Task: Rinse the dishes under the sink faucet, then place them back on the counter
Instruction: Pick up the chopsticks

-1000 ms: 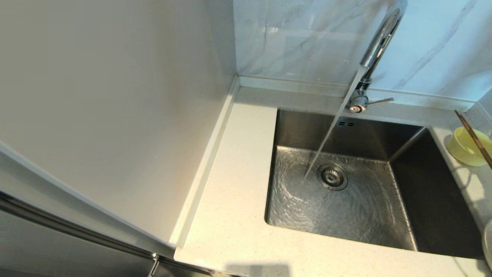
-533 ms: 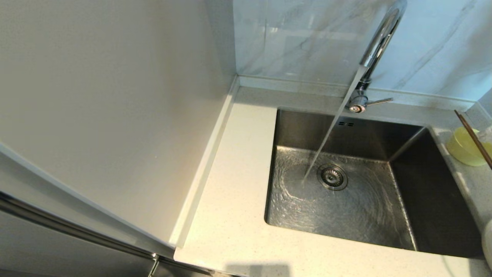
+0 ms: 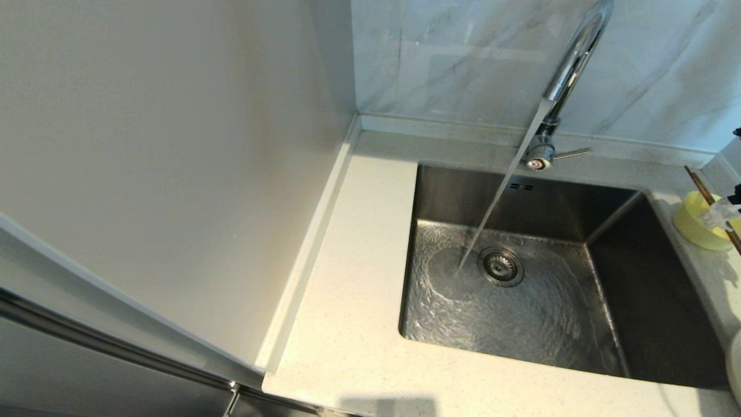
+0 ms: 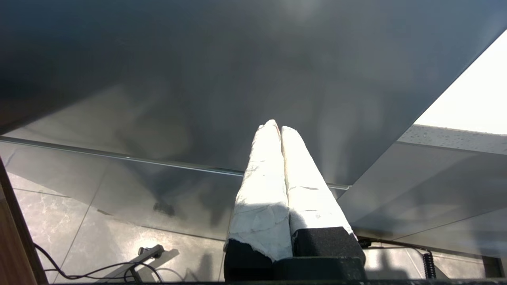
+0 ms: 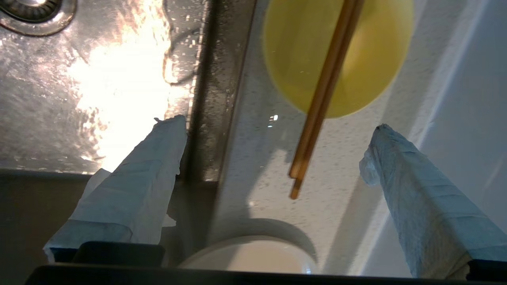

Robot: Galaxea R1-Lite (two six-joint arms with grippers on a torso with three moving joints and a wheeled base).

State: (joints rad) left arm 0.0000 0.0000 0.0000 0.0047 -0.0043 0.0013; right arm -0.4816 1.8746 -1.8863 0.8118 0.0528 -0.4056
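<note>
Right gripper (image 5: pixel 273 130) above the counter (image 5: pixel 257 166) beside the sink (image 5: pixel 99 79), jaws wide apart, empty. Bowl (image 5: pixel 364 67) ahead, chopsticks (image 5: pixel 324 91) across it. Left gripper (image 4: pixel 277 130) parked, jaws together.

Head cam looks steeply down from above at the sink (image 3: pixel 515 272) and worktop (image 3: pixel 347 324). Right wrist cam sits close over the worktop's right side, sharing the yellow bowl (image 5: pixel 336 55) and chopsticks (image 5: pixel 323 95) with the head view. Left wrist cam faces a dark panel (image 4: pixel 222 79) low down, floor (image 4: pixel 119 241) beneath it.
</note>
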